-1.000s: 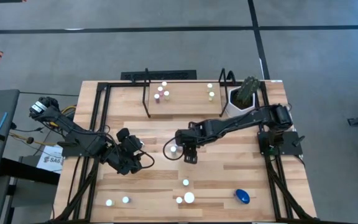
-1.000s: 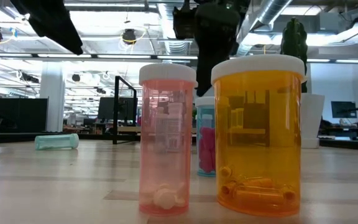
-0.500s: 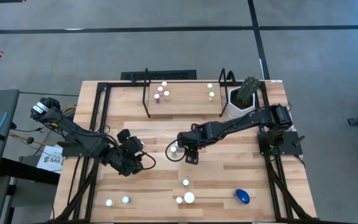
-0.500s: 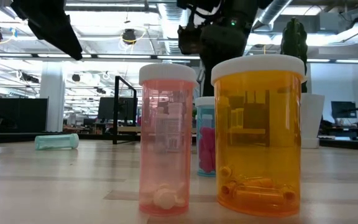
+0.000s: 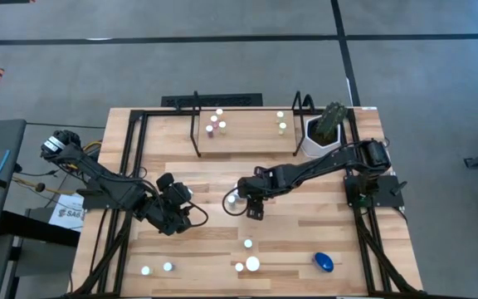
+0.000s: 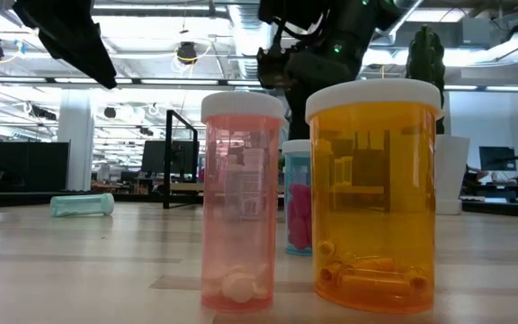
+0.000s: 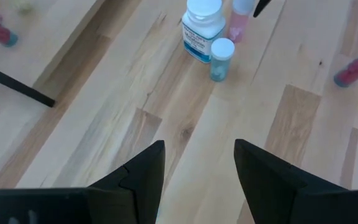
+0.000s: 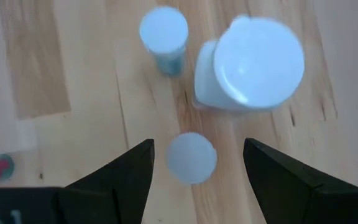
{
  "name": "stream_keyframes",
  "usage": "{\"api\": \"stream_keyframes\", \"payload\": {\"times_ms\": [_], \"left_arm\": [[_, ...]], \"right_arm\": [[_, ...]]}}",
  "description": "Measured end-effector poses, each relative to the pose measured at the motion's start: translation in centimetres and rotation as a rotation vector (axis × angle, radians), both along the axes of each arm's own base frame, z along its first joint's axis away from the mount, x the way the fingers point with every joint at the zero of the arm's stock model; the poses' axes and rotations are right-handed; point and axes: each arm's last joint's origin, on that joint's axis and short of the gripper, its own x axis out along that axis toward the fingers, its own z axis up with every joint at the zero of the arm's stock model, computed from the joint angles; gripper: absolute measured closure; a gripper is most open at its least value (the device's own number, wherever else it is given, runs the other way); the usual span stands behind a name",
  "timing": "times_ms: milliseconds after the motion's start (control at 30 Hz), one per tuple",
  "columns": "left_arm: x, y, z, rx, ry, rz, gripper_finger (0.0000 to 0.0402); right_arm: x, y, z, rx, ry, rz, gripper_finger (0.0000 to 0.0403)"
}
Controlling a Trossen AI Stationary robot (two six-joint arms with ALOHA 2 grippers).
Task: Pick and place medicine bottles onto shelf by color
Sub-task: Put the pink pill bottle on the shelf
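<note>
My right gripper (image 5: pixel 250 202) (image 8: pixel 194 177) is open above the table's middle, pointing down. A small white-capped bottle (image 8: pixel 191 157) stands between its fingers, apart from both. Beside it stand a larger white bottle (image 8: pixel 252 62) and a teal bottle (image 8: pixel 164 34). The left wrist view shows this group too: the white bottle (image 7: pixel 202 22), the teal bottle (image 7: pixel 221 57) and a pale pink bottle (image 7: pixel 237 22). My left gripper (image 5: pixel 173 214) (image 7: pixel 197 168) is open and empty at the left middle. The shelf (image 5: pixel 247 131) at the far edge carries a few bottles (image 5: pixel 216 121) (image 5: pixel 281 122).
A white pot with a plant (image 5: pixel 322 133) stands right of the shelf. Near the front edge are a blue bowl (image 5: pixel 324 262) and several small bottles (image 5: pixel 248 264) (image 5: pixel 156 268). In the low view a pink bottle (image 6: pixel 241 207) and an orange bottle (image 6: pixel 374 198) stand close, and a teal bottle (image 6: pixel 81 205) lies farther off.
My right gripper has lowered a little over the group of bottles. The bottles have stayed where they were.
</note>
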Motion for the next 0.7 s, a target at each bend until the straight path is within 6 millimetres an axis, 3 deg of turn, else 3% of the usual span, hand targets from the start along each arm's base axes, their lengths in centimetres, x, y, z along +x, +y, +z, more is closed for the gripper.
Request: {"api": "stream_keyframes", "payload": {"times_ms": [400,700], "left_arm": [[0.01,-0.01,0.01,-0.001,-0.001,0.0,0.0221],[0.01,-0.01,0.0,-0.002,-0.001,-0.001,0.0221]], "right_arm": [[-0.16,-0.02,-1.01,0.008,-0.024,-0.009,0.0144],[-0.16,-0.02,-1.01,0.008,-0.024,-0.009,0.025]]}}
